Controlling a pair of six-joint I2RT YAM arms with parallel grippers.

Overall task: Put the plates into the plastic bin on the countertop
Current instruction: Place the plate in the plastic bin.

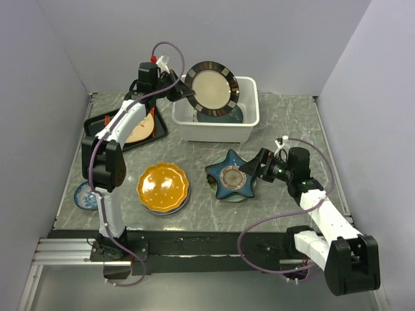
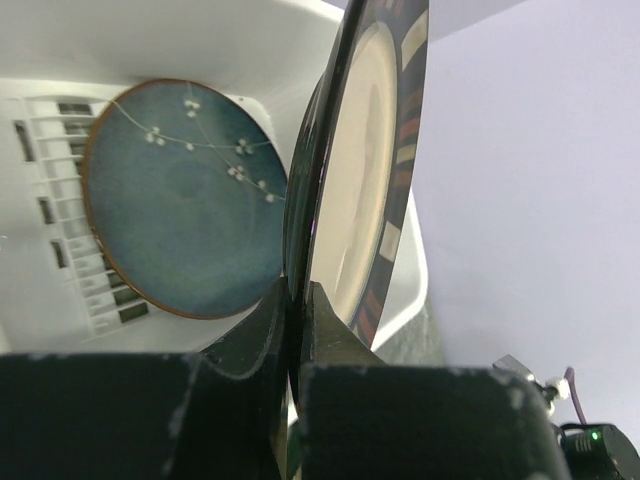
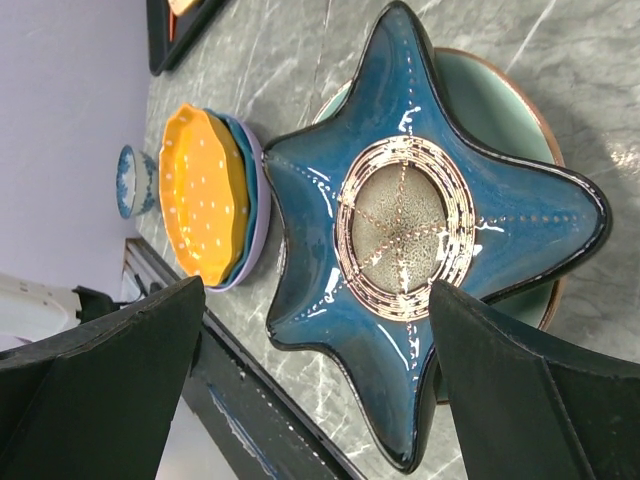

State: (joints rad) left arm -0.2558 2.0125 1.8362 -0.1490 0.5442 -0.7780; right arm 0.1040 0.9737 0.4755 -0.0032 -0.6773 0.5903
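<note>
As left fingers (image 2: 245,345) pinch its rim, plate (image 1: 212,88) above bin (image 1: 249,118)

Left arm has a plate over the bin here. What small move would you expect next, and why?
Probably lower the dark-rimmed plate into the plastic bin before opening. The left fingers pinch its rim, it hangs tilted above the bin, and the teal plate already lies inside.

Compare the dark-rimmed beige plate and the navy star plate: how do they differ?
The dark-rimmed beige plate is round; the navy star plate is five-pointed. The beige plate is held tilted by the left gripper over the plastic bin; the star plate lies flat on a green plate, ungripped. Neither rests in the bin yet.
</note>
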